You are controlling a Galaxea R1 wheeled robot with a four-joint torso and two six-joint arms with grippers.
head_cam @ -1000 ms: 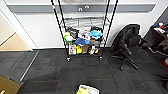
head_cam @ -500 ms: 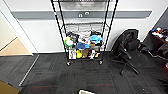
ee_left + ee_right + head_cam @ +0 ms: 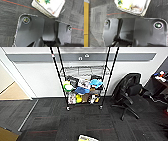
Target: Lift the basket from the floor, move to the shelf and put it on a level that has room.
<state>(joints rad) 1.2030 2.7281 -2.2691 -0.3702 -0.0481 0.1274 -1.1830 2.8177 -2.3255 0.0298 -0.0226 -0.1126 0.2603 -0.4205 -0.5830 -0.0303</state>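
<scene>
Carpet floor [image 3: 50, 119] is lying dark grey with thin red lines | wire shelf [image 3: 83, 79] is standing against the wall, lower tiers crowded with colourful packets, upper tier looking freer | basket [image 3: 86, 138] is sitting on the carpet at the robot's feet, well apart from the shelf, holding pale and yellow items, apparently awaiting lifting | jaws of both grippers: cannot tell

You see the basket [image 3: 134, 6] lying on the floor [image 3: 99, 13] | a thin red line [image 3: 116, 13] in the dark carpet just beside it | tan strip [image 3: 86, 22] along one edge
</scene>
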